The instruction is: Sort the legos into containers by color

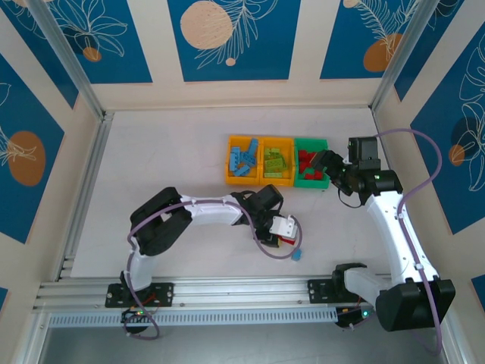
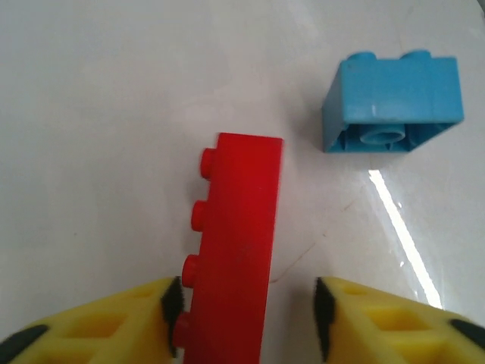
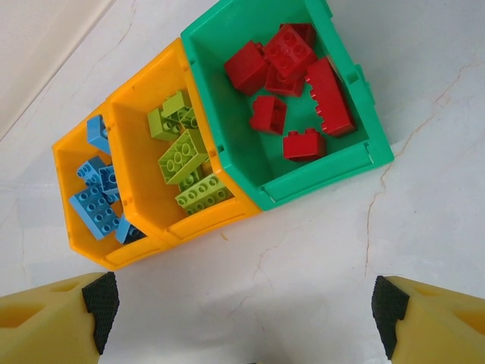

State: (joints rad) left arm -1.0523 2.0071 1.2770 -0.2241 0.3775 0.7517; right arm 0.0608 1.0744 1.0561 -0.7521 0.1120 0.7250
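A long red lego [image 2: 235, 250] lies on its side on the white table, studs to the left, between the fingers of my left gripper [image 2: 246, 307]. That gripper is open: its left pad touches the studs and a gap remains at the right pad. A light blue lego [image 2: 392, 102] lies just beyond it. From above, the left gripper [image 1: 283, 230] covers the red lego [image 1: 289, 241], with the blue lego [image 1: 297, 255] beside it. The containers [image 3: 326, 182] hold sorted red legos [image 3: 292, 76], lime legos [image 3: 186, 159] and blue legos [image 3: 95, 201]. My right gripper [image 3: 242, 311] hangs open and empty near the green bin.
The three joined bins [image 1: 261, 180] stand at mid-table, with the right gripper [image 1: 333, 171] at the right end of the row. Cream walls [image 1: 227, 95] with blue patterned panels border the table at the back and sides. The arm bases sit on a rail [image 1: 242, 292] along the near edge.
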